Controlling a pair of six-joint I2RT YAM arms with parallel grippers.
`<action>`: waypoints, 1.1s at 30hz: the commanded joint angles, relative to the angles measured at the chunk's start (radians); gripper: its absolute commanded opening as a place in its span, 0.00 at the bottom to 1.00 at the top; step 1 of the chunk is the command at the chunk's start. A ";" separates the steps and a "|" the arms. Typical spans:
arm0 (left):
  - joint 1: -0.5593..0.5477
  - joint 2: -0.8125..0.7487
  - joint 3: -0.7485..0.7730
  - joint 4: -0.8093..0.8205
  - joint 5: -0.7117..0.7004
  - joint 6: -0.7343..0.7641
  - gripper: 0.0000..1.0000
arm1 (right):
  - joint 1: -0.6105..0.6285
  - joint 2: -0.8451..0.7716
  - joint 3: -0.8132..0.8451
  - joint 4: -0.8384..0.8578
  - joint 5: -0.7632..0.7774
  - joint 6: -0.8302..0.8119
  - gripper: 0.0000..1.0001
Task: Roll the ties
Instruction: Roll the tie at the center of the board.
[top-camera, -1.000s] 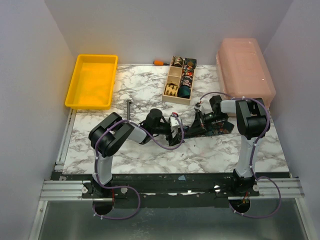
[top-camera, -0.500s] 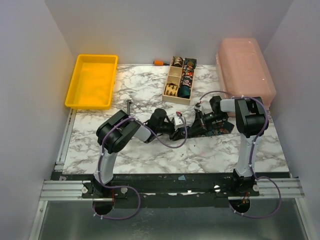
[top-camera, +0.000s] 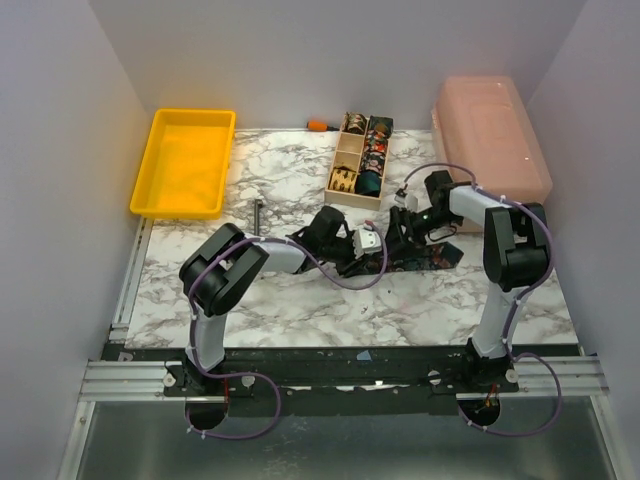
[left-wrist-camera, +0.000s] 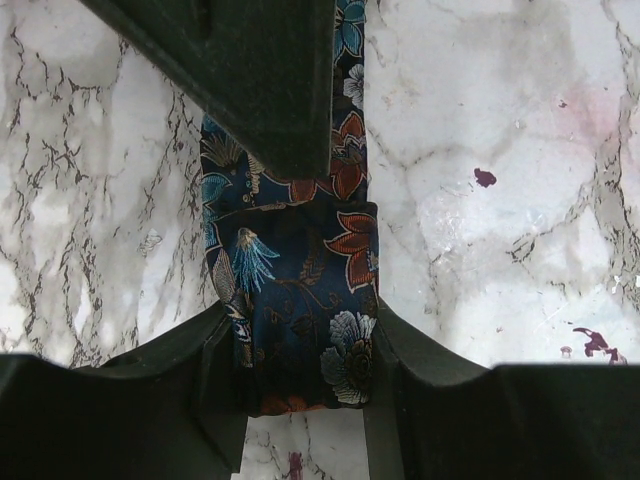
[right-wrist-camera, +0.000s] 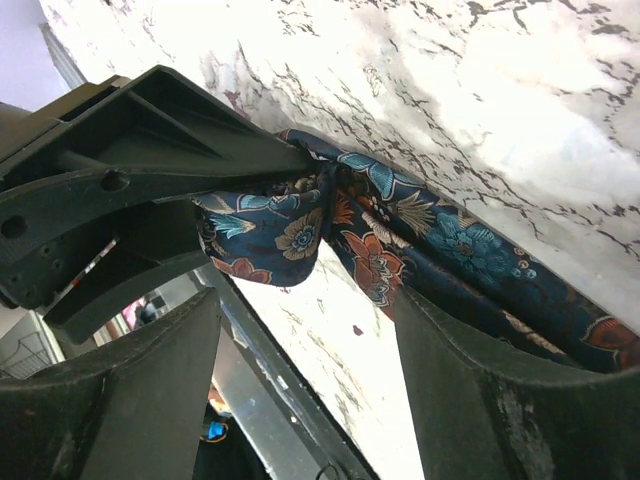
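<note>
A dark floral tie (top-camera: 440, 256) lies on the marble table (top-camera: 300, 300) near the middle. In the left wrist view its rolled end (left-wrist-camera: 290, 300) sits squeezed between my two fingers (left-wrist-camera: 405, 365), so my left gripper (left-wrist-camera: 300, 375) is shut on the tie. The left gripper (top-camera: 378, 248) reaches in from the left. My right gripper (top-camera: 402, 232) hovers just behind the roll with its jaws wide apart. From the right wrist, the right gripper (right-wrist-camera: 310, 370) holds nothing, and the tie (right-wrist-camera: 450, 245) trails off to the right past it.
A wooden box (top-camera: 347, 155) holding several coiled ties stands behind the grippers. A yellow tray (top-camera: 185, 160) is at the back left and a pink lidded bin (top-camera: 490, 140) at the back right. A dark T-shaped tool (top-camera: 258, 215) lies behind the left arm.
My left gripper closed on the tie's rolled end. My right gripper opened wide and pulled back a little.
</note>
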 joint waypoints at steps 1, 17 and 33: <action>-0.002 0.021 0.010 -0.211 -0.079 0.033 0.08 | 0.053 -0.011 0.004 0.035 0.066 0.053 0.70; -0.011 0.026 0.018 -0.219 -0.088 0.033 0.26 | 0.113 0.077 -0.025 0.109 0.181 0.058 0.00; 0.082 -0.274 -0.169 0.152 0.156 -0.231 0.98 | 0.036 0.255 -0.004 0.014 0.100 -0.174 0.00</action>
